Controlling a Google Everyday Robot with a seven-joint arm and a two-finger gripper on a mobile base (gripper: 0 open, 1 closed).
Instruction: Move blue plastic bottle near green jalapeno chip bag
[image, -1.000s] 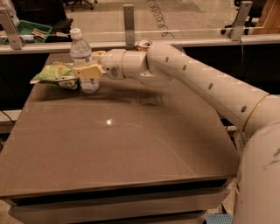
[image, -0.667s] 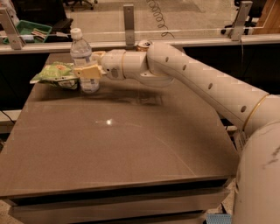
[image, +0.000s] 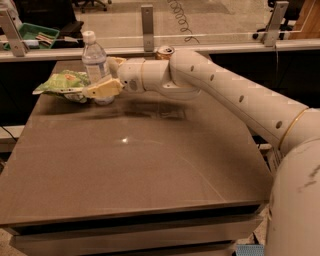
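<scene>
- Camera view: looks across a brown table (image: 150, 175) from its near edge.
- Shows a white arm (image: 225, 90) stretched from the right side toward the far left part of the table.
- Ends in the gripper (image: 100, 78), low over the tabletop there and set around the bottle (image: 94, 57).
- Open around the bottle's lower half, with one cream finger (image: 102, 89) across the front and the other just showing behind.
- Shows the bottle upright, white cap on top and label partly hidden by the front finger.
- Finds the bottle's base resting on the tabletop.
- Puts the bottle right at the right-hand end of the chip bag (image: 62, 82), touching or very nearly so, with the front finger's tip over the bag's near edge.
- Finds the chip bag light green and crumpled, lying flat near the table's far left edge.
- Catches the top of a gold can (image: 165, 51) behind the wrist at the far edge of the table, mostly hidden by the arm.
- Picks up a small bright glint (image: 125, 141) on the bare tabletop, well apart from the bottle and bag.
- Beyond the table, takes in a low rail with an upright metal post (image: 147, 25) and a green tray (image: 37, 34) at upper left.
- Fills the lower right corner with the robot's white body (image: 295, 200).
</scene>
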